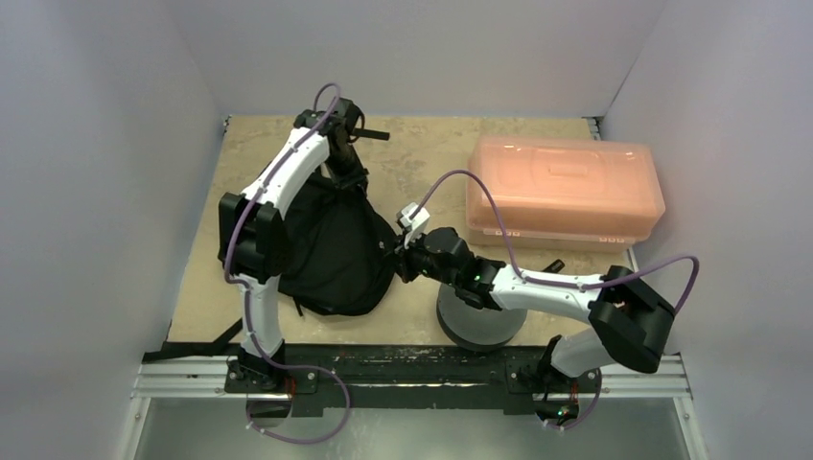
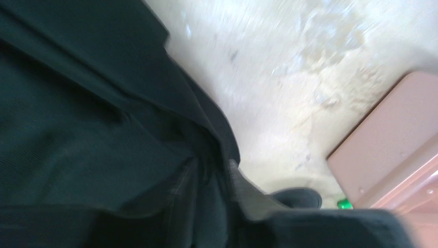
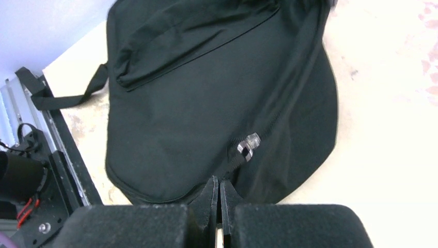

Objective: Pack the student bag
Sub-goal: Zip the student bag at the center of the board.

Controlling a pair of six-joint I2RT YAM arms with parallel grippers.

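Note:
The student bag [image 1: 331,251] is a floppy black backpack lying left of centre, its far end lifted. My left gripper [image 1: 348,179] is above that end and is slightly open around a fold of the bag's fabric [image 2: 77,129]. Cloth fills the space between its fingers [image 2: 250,192] in the left wrist view. My right gripper [image 1: 395,251] is at the bag's right edge. In the right wrist view the gripper [image 3: 219,188] is shut on the black pull tab below the metal zipper slider [image 3: 247,147]. The bag's body [image 3: 206,93] lies flat beyond it.
A translucent orange lidded box [image 1: 564,187] stands at the back right and also shows in the left wrist view [image 2: 382,150]. A dark grey round spool [image 1: 479,324] sits under my right arm near the front edge. A black strap [image 3: 67,96] trails towards the front rail.

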